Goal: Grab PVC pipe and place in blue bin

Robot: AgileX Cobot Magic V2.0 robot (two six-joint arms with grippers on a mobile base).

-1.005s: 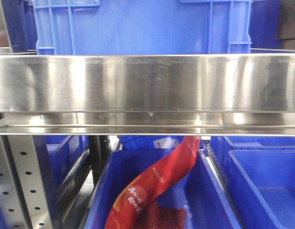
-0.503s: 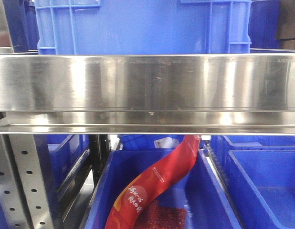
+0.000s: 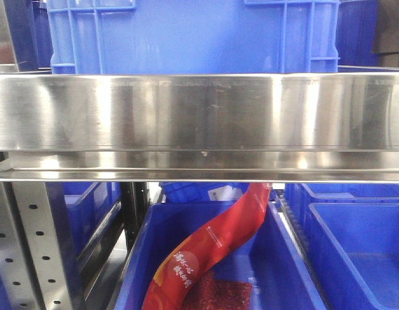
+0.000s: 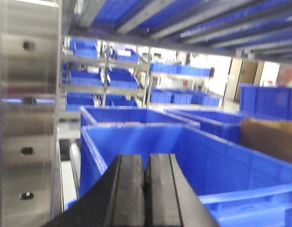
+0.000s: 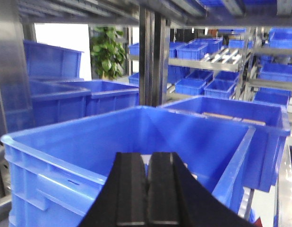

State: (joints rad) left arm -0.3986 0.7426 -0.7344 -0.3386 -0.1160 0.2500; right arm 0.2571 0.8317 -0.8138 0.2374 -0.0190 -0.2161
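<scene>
Nothing has moved in the front view since a moment ago. The left gripper (image 4: 145, 198) has its fingers pressed together, holding nothing, and a blue bin (image 4: 136, 142) sits just past them. The right gripper (image 5: 147, 198) is closed and empty too, with another blue bin (image 5: 89, 142) right behind its fingers. Only the front view shows the shiny metal shelf (image 3: 199, 123) and a red bag (image 3: 209, 248) in a bin below it. No view shows the PVC pipe.
</scene>
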